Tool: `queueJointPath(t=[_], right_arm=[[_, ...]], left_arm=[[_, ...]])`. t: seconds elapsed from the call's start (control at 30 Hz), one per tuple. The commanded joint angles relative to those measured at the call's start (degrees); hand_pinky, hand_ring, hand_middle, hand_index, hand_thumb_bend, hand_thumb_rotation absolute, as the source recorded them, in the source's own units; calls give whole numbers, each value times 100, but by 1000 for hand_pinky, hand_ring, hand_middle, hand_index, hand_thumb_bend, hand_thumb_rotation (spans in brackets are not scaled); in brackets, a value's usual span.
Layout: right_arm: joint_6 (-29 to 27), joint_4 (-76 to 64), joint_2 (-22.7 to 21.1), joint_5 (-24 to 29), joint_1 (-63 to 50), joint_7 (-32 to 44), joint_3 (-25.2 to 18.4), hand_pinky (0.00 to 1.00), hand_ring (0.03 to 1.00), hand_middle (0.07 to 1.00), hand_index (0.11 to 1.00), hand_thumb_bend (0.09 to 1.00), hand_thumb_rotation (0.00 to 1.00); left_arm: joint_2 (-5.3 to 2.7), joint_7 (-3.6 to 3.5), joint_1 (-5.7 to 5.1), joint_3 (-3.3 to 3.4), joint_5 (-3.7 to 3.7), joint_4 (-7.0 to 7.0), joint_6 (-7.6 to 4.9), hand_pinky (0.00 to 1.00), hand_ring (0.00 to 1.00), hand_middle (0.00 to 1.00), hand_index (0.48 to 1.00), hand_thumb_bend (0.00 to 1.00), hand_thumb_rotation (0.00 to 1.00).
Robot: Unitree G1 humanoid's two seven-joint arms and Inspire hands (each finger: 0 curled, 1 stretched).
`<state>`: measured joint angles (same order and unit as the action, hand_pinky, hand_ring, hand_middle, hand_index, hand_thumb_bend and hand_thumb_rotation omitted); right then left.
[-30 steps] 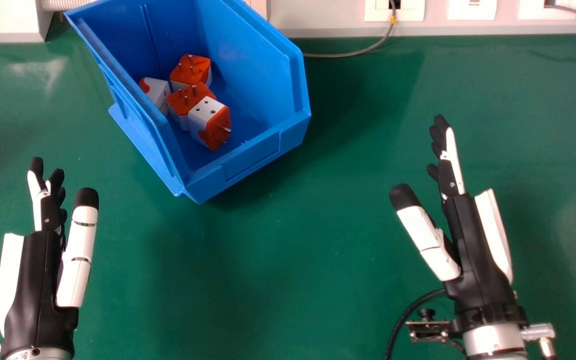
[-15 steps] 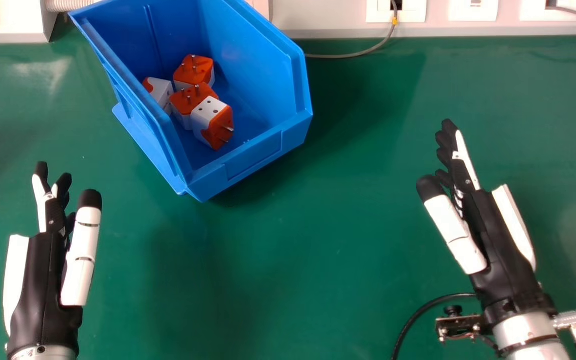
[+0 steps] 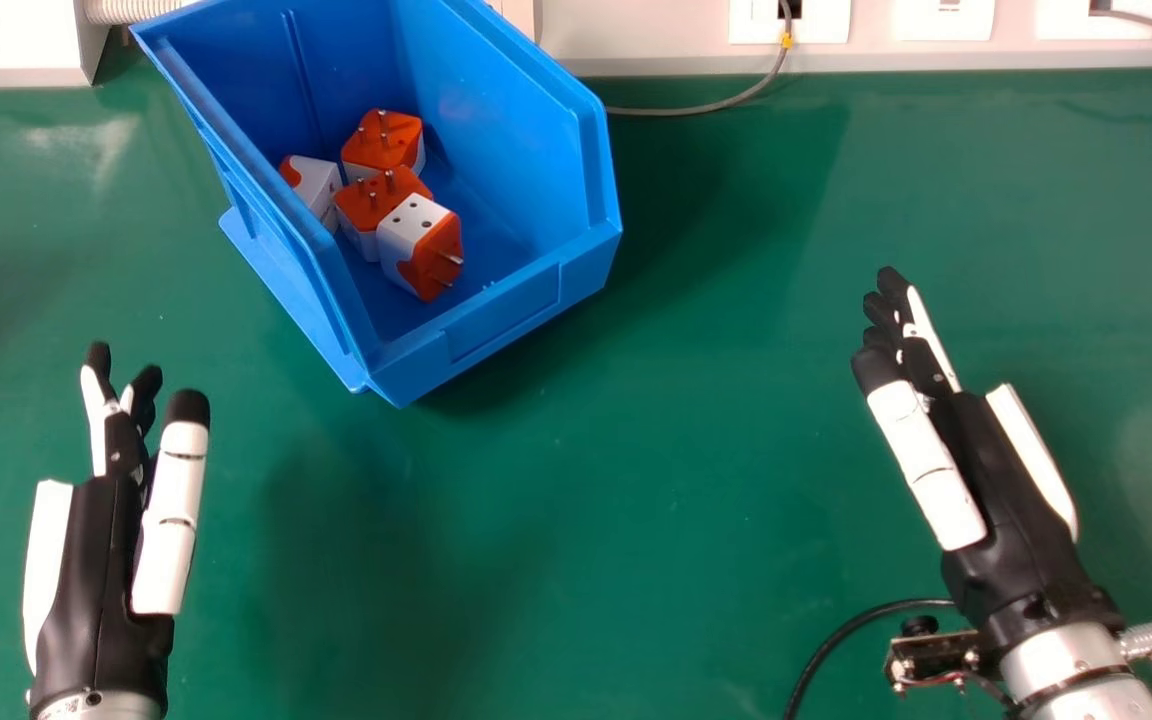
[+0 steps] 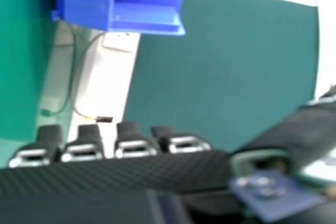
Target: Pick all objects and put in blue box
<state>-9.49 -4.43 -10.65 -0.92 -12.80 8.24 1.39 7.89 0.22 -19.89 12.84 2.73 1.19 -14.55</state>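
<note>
While four chunky plug adapters [image 3: 376, 205] are lying bunched inside the blue box [image 3: 506, 310], their smooth plastic shells are showing orange and white faces with squared-off edges. The nearest one is leaning towards its neighbour, its white face carrying small round holes and its metal pins pointing roughly towards 4 o'clock. Two others are holding their pins upward, one sitting in the middle of the group and one at its 12 o'clock side, and the fourth is turning a plain white side out at about 10 o'clock. Around them the box's glossy, tapering walls and raised front lip are catching the light, with the whole bin standing between 10 and 11 o'clock in the head view. It is resting on a smooth green tabletop [image 3: 576, 520]. Near 8 o'clock the left hand [image 3: 101, 570] is hovering open and empty, its slim fingers extending towards 12. Near 4 o'clock the right hand [image 3: 986, 480] is also staying clear of the box, open and holding nothing, with its black fingers reaching straight towards 11 and its white, black-tipped thumb lying alongside. A rubbery black cable [image 3: 821, 650] is curving by its wrist at 5 o'clock. Towards 1 o'clock a thin grey cable [image 3: 716, 107] is bending down from the flat white wall panel [image 3: 636, 40].
</note>
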Motion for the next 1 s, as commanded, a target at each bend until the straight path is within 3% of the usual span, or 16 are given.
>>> queueJointPath(t=[0.0,0.07,0.2,0.27,0.33,0.5,0.57,0.77,0.87,0.97], right_arm=[[-49,-167,40,63,-19,12,-40,983,1000,1000,1000,420,1000],[-36,-198,48,9,-11,10,-1,984,1000,1000,1000,425,1000],[-50,-121,12,-72,85,25,24,987,1000,1000,1000,411,1000],[-81,-28,-11,-123,142,22,9,993,1000,1000,1000,384,1000],[-107,46,-39,-192,192,-1,-4,996,1000,1000,1000,367,1000],[-87,96,-91,-354,252,-57,-28,989,1000,1000,1000,364,1000],[-83,121,-95,-377,276,-65,-53,986,1000,1000,1000,371,1000],[-152,206,-104,-445,322,-127,-102,961,1000,1000,1000,442,1000],[-156,275,-94,-427,412,-125,-115,957,1000,1000,1000,469,1000],[-154,347,-84,-383,481,-109,-138,957,1000,1000,1000,468,1000]], left_arm=[[99,-19,36,68,-36,-79,-239,926,992,976,1000,504,1000],[115,-30,61,47,-16,-147,-273,924,990,974,1000,504,1000],[184,-84,111,27,-9,-204,-212,917,986,970,1000,484,1000],[206,-117,100,28,-29,-162,-182,913,981,970,1000,471,1000],[237,-190,106,37,-106,-175,-224,912,980,971,1000,464,1000],[294,-382,187,47,-277,-359,-451,920,977,970,1000,445,1000],[293,-419,204,49,-312,-411,-522,923,975,969,1000,438,1000],[289,-406,268,38,-276,-491,-612,929,961,961,999,413,1000],[323,-377,299,40,-215,-493,-525,927,959,959,997,418,1000],[342,-315,297,34,-112,-424,-353,922,967,959,995,456,997]])
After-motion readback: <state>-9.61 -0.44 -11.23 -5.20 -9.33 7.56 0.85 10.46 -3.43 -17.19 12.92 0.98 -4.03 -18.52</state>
